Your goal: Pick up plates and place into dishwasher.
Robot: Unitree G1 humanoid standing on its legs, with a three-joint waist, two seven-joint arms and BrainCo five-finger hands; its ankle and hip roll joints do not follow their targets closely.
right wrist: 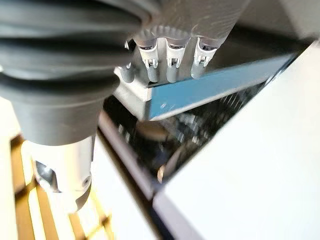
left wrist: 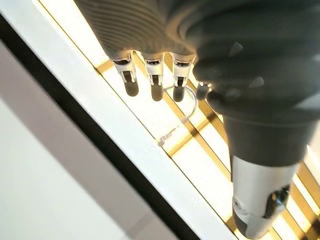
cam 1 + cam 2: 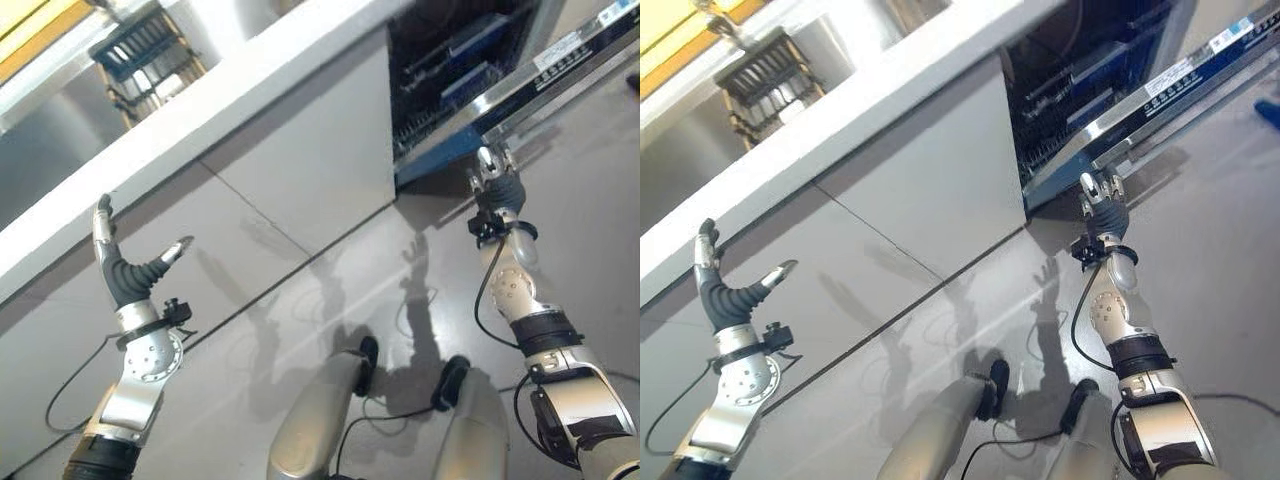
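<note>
While the dishwasher (image 3: 470,60) stands open with its door (image 3: 1120,115) dropped down, the right hand (image 3: 497,185) is up at the door's lower corner, fingers straight, touching its edge, gripping nothing. Over by the white counter (image 3: 250,75), the left hand (image 3: 125,262) is raised, fingers extended and thumb splayed wide, holding nothing. A dish rack (image 3: 765,80) sits on the counter; whether plates are inside, I can't tell.

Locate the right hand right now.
In the eye views the right hand is raised on the robot's right, its fingers at the corner of the open dishwasher door, beside the grey cabinet front.
</note>
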